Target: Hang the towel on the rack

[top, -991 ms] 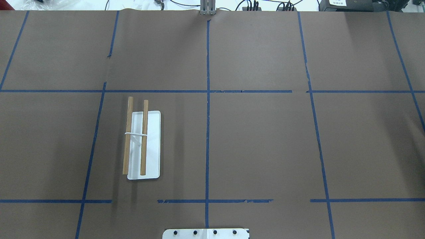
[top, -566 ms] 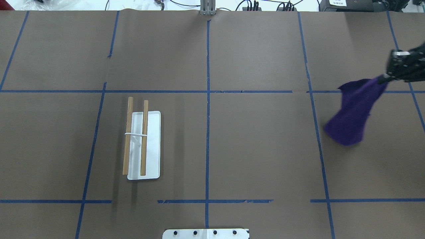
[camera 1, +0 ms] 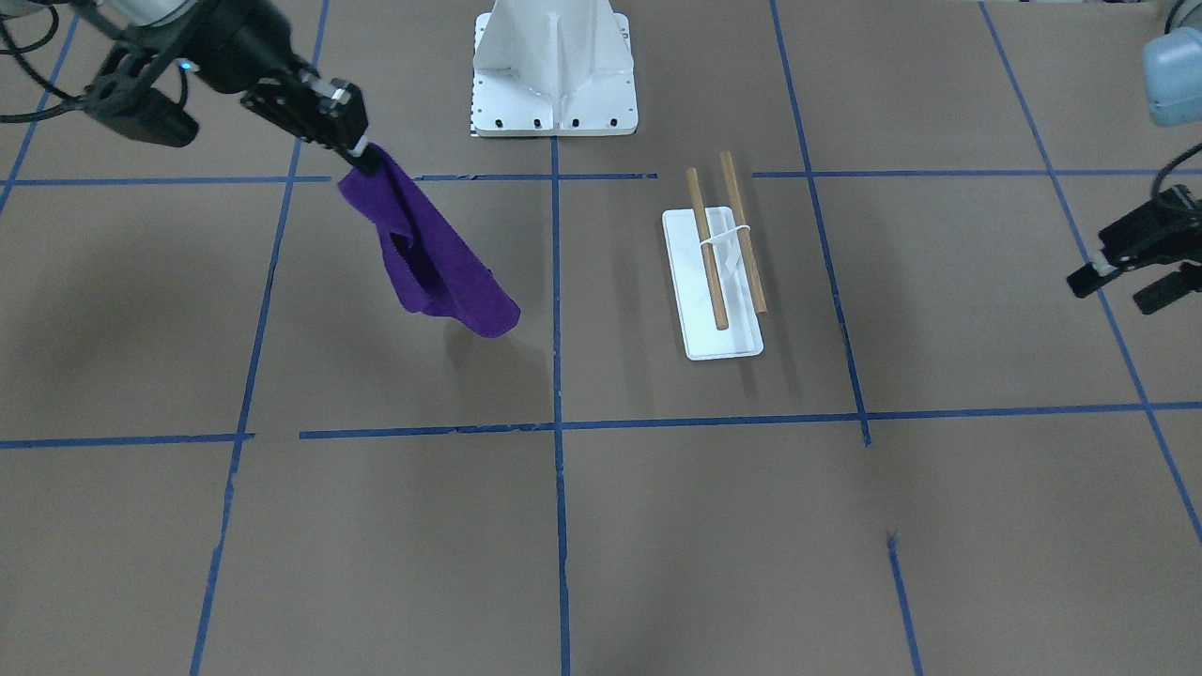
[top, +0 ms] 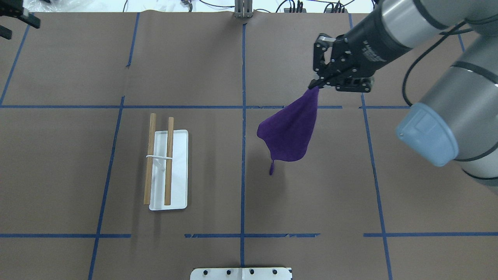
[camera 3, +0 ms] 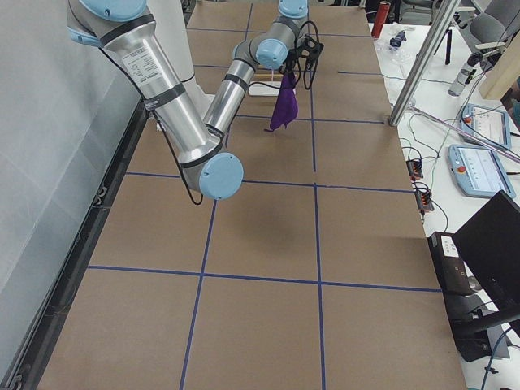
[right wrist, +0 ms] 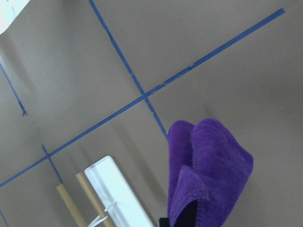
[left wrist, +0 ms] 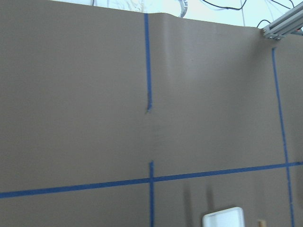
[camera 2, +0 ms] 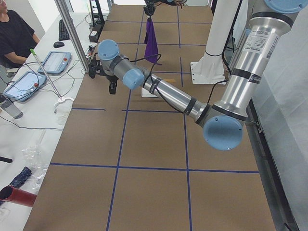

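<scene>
My right gripper (top: 316, 85) is shut on the top corner of a purple towel (top: 290, 134), which hangs free above the table, right of the centre line. The front view shows the same gripper (camera 1: 362, 158) and towel (camera 1: 432, 258). The towel also shows in the right wrist view (right wrist: 208, 170). The rack (top: 168, 171) stands left of centre: a white base with two wooden bars, both bare. It also shows in the front view (camera 1: 718, 272) and the right wrist view (right wrist: 109, 198). My left gripper (camera 1: 1110, 291) is open and empty, at the far left of the table, well away from the rack.
The white bolted robot pedestal (camera 1: 554, 66) stands at the table's near edge, in front of the rack. Blue tape lines divide the brown table cover (top: 311, 194). An operator sits by tablets beyond the far edge (camera 2: 14, 38).
My right arm has swung in from the right edge with the towel, carrying it leftward to near the centre line. My left gripper has come into the overhead view's top left corner.
</scene>
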